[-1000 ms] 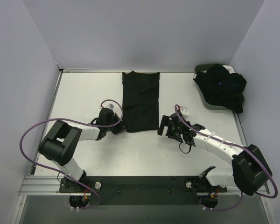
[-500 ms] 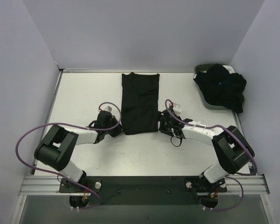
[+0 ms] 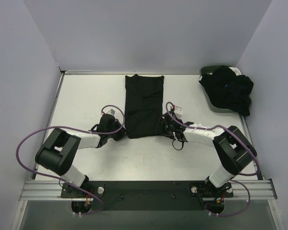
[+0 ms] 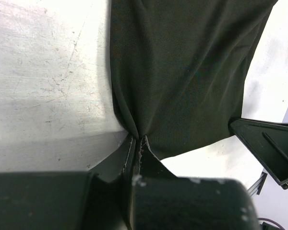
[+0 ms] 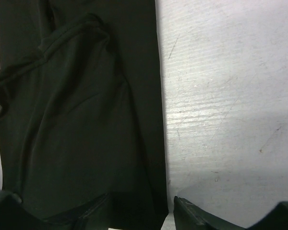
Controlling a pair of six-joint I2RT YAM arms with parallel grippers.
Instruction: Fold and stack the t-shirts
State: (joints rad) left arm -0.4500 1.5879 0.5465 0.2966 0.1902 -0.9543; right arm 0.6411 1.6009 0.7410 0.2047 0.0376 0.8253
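A black t-shirt [image 3: 144, 103], folded into a long strip, lies flat in the middle of the table. My left gripper [image 3: 123, 130] is shut on its near left corner; the left wrist view shows the cloth [image 4: 182, 72] puckering into the closed gripper [image 4: 137, 140]. My right gripper [image 3: 163, 128] is open at the near right corner. In the right wrist view the shirt's [image 5: 81, 120] right edge runs between the spread fingers [image 5: 201, 218]. More black t-shirts [image 3: 229, 91] are heaped at the back right, with a bit of white garment [image 3: 236, 71] showing.
A dark oval basket [image 3: 207, 72] holds the heap at the back right corner, near the right wall. Purple cables loop off both arms. The right gripper's finger [image 4: 269, 148] shows in the left wrist view, close beside the shirt's hem.
My right arm has swung left and brought its open gripper up to the shirt's near right corner. My left gripper has kept its hold on the near left corner and barely moved.
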